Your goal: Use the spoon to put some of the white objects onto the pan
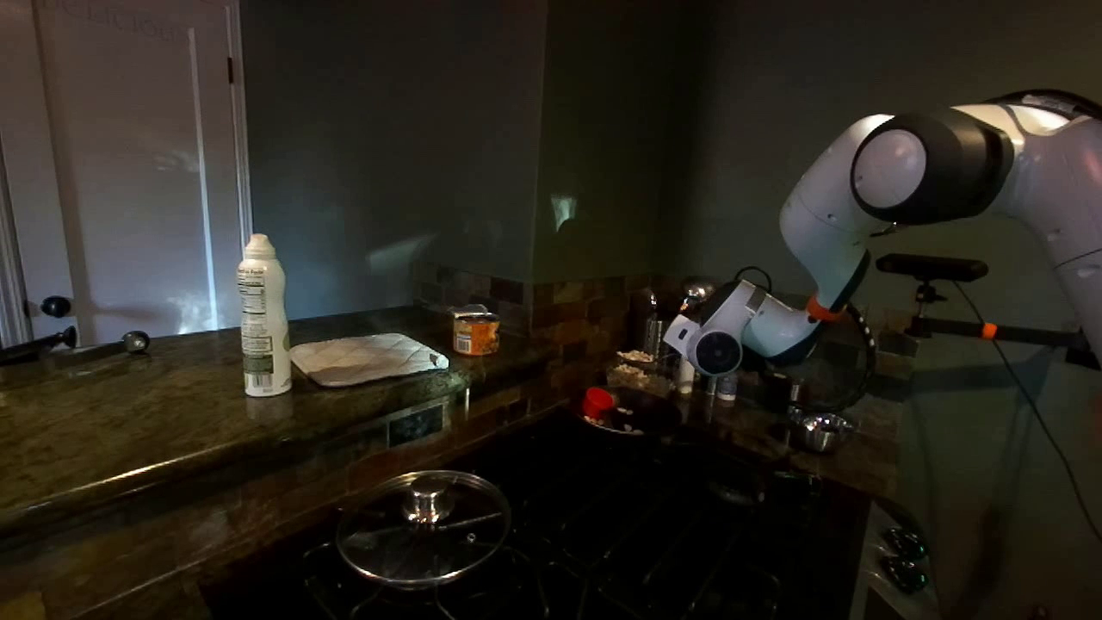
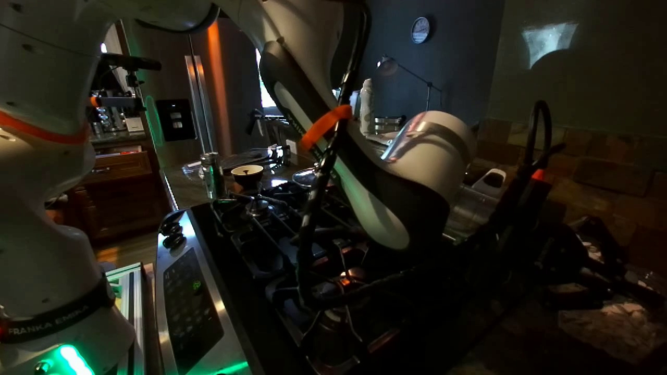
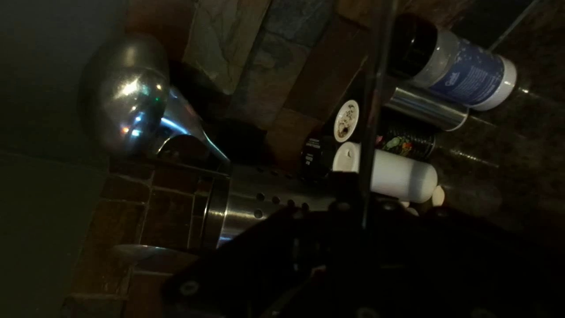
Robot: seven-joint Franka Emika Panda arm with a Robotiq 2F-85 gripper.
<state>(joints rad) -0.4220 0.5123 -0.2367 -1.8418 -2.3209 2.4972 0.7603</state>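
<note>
White objects (image 1: 631, 375) lie near the tool (image 3: 365, 207)

In an exterior view they sit heaped just left of and lower than the wrist of the arm (image 1: 826, 198), which hides the tool there. Around the tool the wrist view is very dark, but the tool is nearly closed. A thin, blurred bar (image 3: 375, 110) runs up from the tool; whether it is the spoon, and whether the tool has hold of it, I cannot tell.

Left of the tool in the wrist view are a steel holder (image 3: 273, 194), just beside it, and a ladle (image 3: 128, 92), farther off. Above and right of it come a white shaker (image 3: 404, 176), nearest, then a blue-labelled jar (image 3: 468, 73).

In an exterior view, a dark dish (image 1: 650, 410) lies below and left of the tool's end of the arm, with pale spots along its near rim. At its left edge is a red cup (image 1: 598, 402); inside or against it, I cannot tell. Right of that end and lower is a steel bowl (image 1: 824, 432).

Well apart from the tool, farther left, the surface (image 1: 138, 413) carries the flat, pale tray (image 1: 370, 360), marked with quilted-looking lines. A white bottle (image 1: 265, 319) stands upright just beside the tray, away from the tool; a can (image 1: 476, 334) stands on the side toward it. Lower than the surface, also well apart from the tool, is a glass lid (image 1: 424, 542).
</note>
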